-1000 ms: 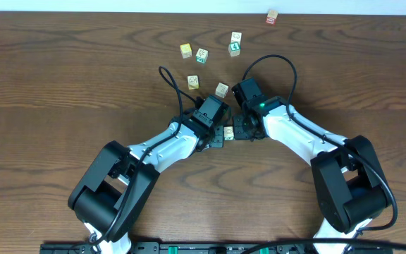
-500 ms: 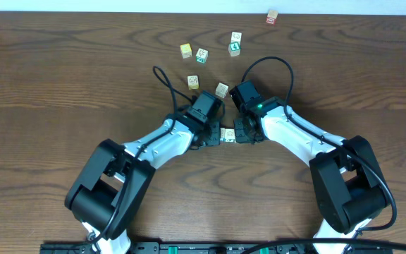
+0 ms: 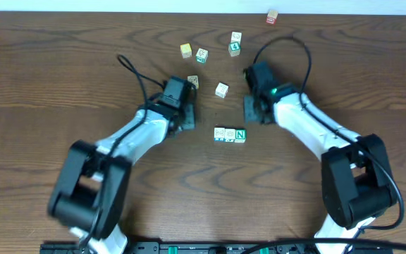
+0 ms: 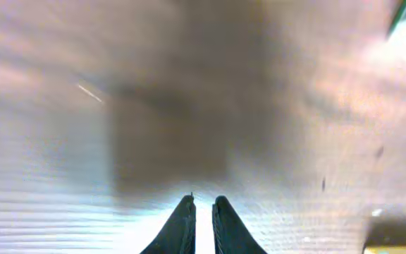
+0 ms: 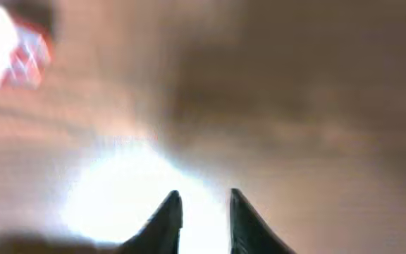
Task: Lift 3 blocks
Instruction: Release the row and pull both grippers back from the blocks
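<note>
three blocks (image 3: 230,134) are set touching in a row on the worktop (image 3: 62,70). near the row, the left hand (image 4: 203,204) is pressed together and the right hand (image 5: 203,201) slightly parted, both empty. the hands are moving away; the row's ends have just been squeezed.

A bold green "N" stands on one pale block (image 3: 240,135).

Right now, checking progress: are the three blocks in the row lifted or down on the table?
Down: the three blocks lie in a row on the table, nothing holding them.
</note>
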Controlling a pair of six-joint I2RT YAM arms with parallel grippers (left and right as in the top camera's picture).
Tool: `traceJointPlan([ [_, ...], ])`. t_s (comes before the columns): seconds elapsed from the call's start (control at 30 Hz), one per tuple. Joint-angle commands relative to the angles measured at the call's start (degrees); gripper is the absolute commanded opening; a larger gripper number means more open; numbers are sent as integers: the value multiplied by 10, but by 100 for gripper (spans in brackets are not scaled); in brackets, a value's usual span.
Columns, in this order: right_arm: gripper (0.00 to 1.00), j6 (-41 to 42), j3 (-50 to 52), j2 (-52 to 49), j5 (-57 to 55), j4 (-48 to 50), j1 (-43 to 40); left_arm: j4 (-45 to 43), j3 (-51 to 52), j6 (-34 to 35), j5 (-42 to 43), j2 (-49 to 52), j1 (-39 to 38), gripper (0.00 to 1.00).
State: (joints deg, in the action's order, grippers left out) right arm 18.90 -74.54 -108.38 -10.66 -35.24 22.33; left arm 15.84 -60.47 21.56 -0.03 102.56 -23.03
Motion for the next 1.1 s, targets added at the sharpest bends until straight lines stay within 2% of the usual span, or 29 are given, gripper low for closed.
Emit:
traceJointPlan([
  [0.0,41,-75,-71,28,-48,3,-13,-24,-23,-69,-142,-133,6,14],
  [0.03,48,-92,-88,34,-50,5,-15,-33,-23,-84,-169,-163,6,17],
  [0.2,70,-143,-162,69,-71,-10,-23,-111,-23,-189,-276,-283,6,64],
  [0.23,74,-144,-175,76,-79,-10,-23,-131,-23,-214,-292,-298,6,72],
  [0.27,80,-144,-188,84,-85,-8,-24,-155,-23,-242,-307,-311,6,74],
  [0.33,94,-148,-214,103,-84,-6,-25,-203,-23,-303,-327,-328,6,74],
  [0.37,98,-153,-223,111,-84,-6,-25,-218,-23,-322,-331,-332,6,75],
  [0.47,99,-188,-234,151,-90,10,-26,-239,-23,-413,-360,-341,6,75],
  [0.53,99,-188,-234,190,-90,17,-29,-236,-23,-460,-435,-343,6,75],
  [0.7,99,-187,-226,257,-75,3,-29,-223,-22,-443,-436,-376,7,75],
  [0.77,99,-187,-208,287,-60,3,-29,-179,-22,-416,-417,-403,6,76],
  [0.93,99,-188,-105,377,-45,35,-29,-6,-20,-410,-254,-498,7,76],
  [1.0,99,-188,-47,412,-45,49,-29,2,-9,-409,-208,-536,16,76],
  [1.07,99,-188,9,446,-45,66,-29,2,4,-409,-199,-567,32,76],
])
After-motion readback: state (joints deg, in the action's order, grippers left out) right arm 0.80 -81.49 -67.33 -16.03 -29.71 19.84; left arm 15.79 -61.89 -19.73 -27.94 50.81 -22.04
